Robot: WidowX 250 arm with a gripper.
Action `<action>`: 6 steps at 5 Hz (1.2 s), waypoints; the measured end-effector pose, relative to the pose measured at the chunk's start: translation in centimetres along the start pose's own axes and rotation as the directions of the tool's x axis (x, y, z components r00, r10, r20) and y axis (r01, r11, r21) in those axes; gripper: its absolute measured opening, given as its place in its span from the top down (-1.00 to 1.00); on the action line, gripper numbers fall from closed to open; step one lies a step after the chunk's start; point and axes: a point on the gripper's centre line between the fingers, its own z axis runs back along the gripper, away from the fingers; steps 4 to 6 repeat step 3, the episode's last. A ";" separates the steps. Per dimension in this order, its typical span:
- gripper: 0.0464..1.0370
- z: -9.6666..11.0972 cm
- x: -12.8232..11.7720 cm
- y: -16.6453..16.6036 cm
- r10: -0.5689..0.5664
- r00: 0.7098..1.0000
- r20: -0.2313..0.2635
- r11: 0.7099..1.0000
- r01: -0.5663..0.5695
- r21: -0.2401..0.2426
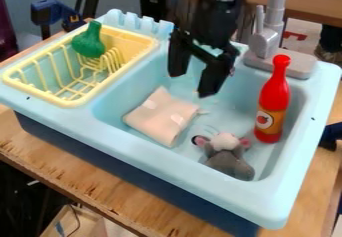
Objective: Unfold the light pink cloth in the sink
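One beige bundle, corner pointing rearward, long axis unclear

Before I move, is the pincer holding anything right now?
No, the pincer is open with nothing between its fingers, and the beige bundle lies in the basin.

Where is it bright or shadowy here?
In the camera view, light falls softly on the sink, with gentle shading inside; also there, the black gripper shows little surface detail, and deep shadow lies under the table at lower left.
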 end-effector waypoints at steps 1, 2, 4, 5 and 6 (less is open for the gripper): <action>-0.93 1.0 -0.6 0.1 0.025 1.000 0.019 1.000 -0.025 0.006; -0.93 2.8 -2.2 0.2 0.057 0.998 0.035 0.998 -0.057 0.016; -0.93 4.8 -3.7 0.1 0.071 0.995 0.065 0.997 -0.072 0.014; -0.93 4.8 -3.7 0.1 0.071 0.995 0.065 0.997 -0.072 0.014; -0.93 4.8 -3.7 0.1 0.071 0.995 0.065 0.997 -0.072 0.014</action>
